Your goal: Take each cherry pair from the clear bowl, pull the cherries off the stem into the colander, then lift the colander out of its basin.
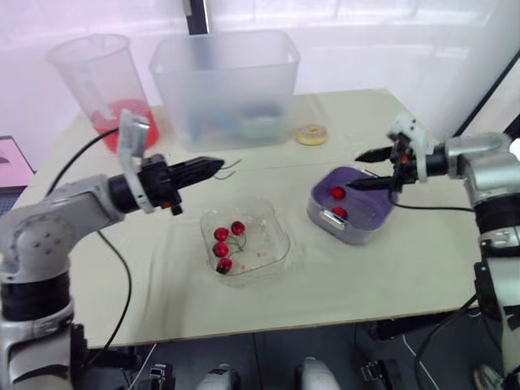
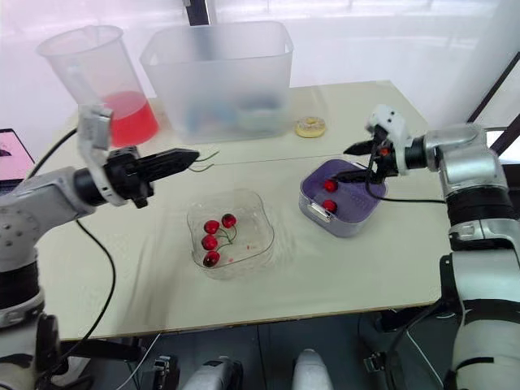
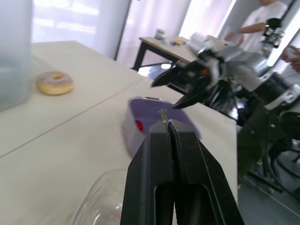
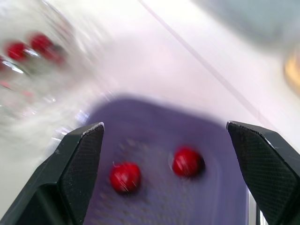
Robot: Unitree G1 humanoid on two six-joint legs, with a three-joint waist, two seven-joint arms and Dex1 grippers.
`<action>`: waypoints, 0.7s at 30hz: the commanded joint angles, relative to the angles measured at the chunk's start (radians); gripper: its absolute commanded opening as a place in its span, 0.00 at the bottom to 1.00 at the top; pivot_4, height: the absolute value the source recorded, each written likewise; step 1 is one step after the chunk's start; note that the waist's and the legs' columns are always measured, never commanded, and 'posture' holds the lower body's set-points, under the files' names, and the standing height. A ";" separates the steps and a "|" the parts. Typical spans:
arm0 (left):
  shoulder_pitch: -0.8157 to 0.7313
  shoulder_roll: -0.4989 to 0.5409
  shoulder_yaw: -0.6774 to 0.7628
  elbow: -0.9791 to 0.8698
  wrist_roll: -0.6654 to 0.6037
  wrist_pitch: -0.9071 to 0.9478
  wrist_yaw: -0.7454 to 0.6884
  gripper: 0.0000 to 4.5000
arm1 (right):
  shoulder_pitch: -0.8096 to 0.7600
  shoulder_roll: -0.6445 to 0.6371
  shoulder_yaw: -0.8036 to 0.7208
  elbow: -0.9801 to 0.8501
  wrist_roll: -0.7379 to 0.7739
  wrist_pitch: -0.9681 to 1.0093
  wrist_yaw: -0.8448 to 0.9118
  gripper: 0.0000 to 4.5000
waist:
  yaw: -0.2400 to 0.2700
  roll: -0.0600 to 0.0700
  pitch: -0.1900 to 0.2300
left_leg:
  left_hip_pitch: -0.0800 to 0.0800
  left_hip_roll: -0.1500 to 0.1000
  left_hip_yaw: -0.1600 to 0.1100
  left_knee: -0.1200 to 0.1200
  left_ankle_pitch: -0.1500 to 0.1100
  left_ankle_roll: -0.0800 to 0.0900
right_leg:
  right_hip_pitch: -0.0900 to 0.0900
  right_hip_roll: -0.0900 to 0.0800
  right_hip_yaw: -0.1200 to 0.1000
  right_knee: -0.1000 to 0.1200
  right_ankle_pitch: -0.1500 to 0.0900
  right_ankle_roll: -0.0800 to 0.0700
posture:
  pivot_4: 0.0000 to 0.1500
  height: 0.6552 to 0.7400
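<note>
The cherries (image 1: 221, 249) in the clear bowl (image 1: 276, 223) look soft and slippery; grab their thin stems (image 1: 241, 241). Just behind the bowl, the left end effector (image 1: 213, 167) pinches a bare stem (image 3: 163, 113). The right end effector (image 1: 362, 171) hangs wide open over the colander (image 1: 366, 223), right of the bowl.

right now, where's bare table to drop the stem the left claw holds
Widest bare table lies to the left of the clear bowl and purple colander. A narrower gap lies between those two. Crowded at the back: pitcher, translucent bin, donut. Right claw hangs open over the colander.
</note>
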 commanded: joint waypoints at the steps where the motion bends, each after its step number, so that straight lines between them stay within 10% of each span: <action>1: 0.074 0.067 0.125 -0.008 -0.109 0.060 0.036 0.00 | 0.013 -0.020 -0.052 -0.213 0.128 0.137 0.072 1.00 | 0.000 0.000 0.000 | 0.000 0.000 0.000 0.000 0.000 0.000 | 0.000 0.000 0.000 0.000 0.000 0.000 | 1.00 1.00; 13: 0.589 0.219 0.180 0.097 0.029 0.105 -0.139 0.00 | 0.106 0.031 -0.095 -0.535 0.346 0.358 0.011 1.00 | 0.024 0.000 0.000 | 0.000 0.000 0.000 0.000 0.000 0.000 | 0.000 -0.001 0.001 -0.001 0.000 0.000 | 1.00 1.00; 21: 0.603 0.208 0.115 0.254 0.221 0.009 -0.159 0.06 | 0.159 0.041 -0.087 -0.636 0.389 0.389 -0.045 1.00 | 0.030 0.000 0.000 | 0.000 0.000 0.000 0.000 0.000 0.000 | 0.000 -0.001 0.001 0.000 0.000 0.000 | 1.00 1.00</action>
